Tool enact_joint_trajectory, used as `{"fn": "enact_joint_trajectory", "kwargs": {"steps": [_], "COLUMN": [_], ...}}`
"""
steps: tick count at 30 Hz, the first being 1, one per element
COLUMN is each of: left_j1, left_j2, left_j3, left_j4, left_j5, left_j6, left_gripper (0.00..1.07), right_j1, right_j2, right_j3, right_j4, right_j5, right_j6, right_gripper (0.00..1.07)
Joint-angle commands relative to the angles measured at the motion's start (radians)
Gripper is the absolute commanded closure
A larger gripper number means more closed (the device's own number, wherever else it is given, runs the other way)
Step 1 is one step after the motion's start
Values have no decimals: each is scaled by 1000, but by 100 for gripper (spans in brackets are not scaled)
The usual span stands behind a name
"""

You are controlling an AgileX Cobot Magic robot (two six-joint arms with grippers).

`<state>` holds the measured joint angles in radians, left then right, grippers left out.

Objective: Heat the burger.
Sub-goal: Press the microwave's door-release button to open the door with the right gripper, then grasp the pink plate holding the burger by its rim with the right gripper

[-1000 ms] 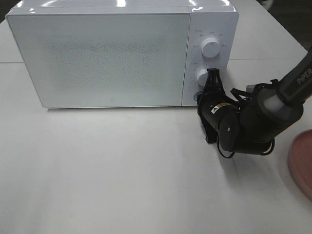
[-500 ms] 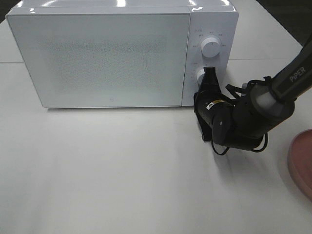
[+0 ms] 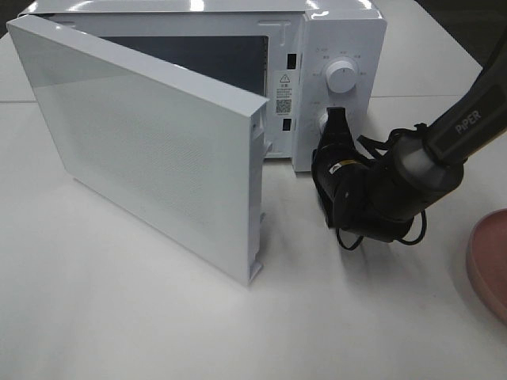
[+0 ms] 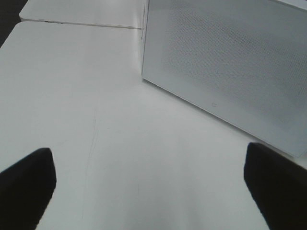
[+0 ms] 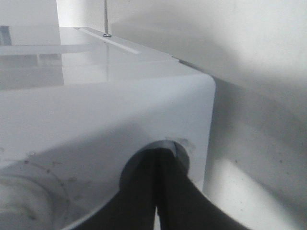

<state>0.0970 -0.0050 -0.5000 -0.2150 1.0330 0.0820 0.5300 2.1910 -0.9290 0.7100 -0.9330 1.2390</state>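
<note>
I cannot tell where the burger is from these views. The microwave [image 3: 341,47] has its door [image 3: 150,150] standing open. My right gripper [image 5: 158,155], jaws pressed together, has its tips in the round button [image 5: 181,152] low on the control panel. My left gripper [image 4: 151,184] hangs spread wide above the table [image 4: 96,120], near the door. A pink plate [image 3: 491,261] sits at the table's right edge.

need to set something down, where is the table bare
Bare table in front of the open microwave door, and between its free edge and the right gripper. Crowded at the control panel; pink plate at the right edge.
</note>
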Motion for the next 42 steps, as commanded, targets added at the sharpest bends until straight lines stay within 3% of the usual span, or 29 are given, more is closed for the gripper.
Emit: {"fn": "enact_joint_trajectory", "kwargs": {"steps": [1, 15, 24, 31, 42], "left_j1": [3, 3, 3, 3, 3], "left_j2": [-21, -21, -21, -21, -21], "left_j3": [2, 2, 2, 2, 2], "left_j4": [-4, -4, -4, -4, -4], "left_j5": [-8, -8, -8, -8, -8], "left_j6": [4, 4, 4, 4, 4], "left_gripper": [7, 7, 7, 7, 7], "right_j1": [-35, -33, -33, -33, -33], "right_j2": [3, -37, -89, -156, -236], "right_j3": [-91, -55, 22, 78, 149], "right_j4": [-109, -112, -120, -142, -141], "right_j5": [-197, -74, -27, 181, 277], "right_j6": [-17, -9, -9, -61, -145], "right_gripper": [107, 107, 107, 107, 107]}}
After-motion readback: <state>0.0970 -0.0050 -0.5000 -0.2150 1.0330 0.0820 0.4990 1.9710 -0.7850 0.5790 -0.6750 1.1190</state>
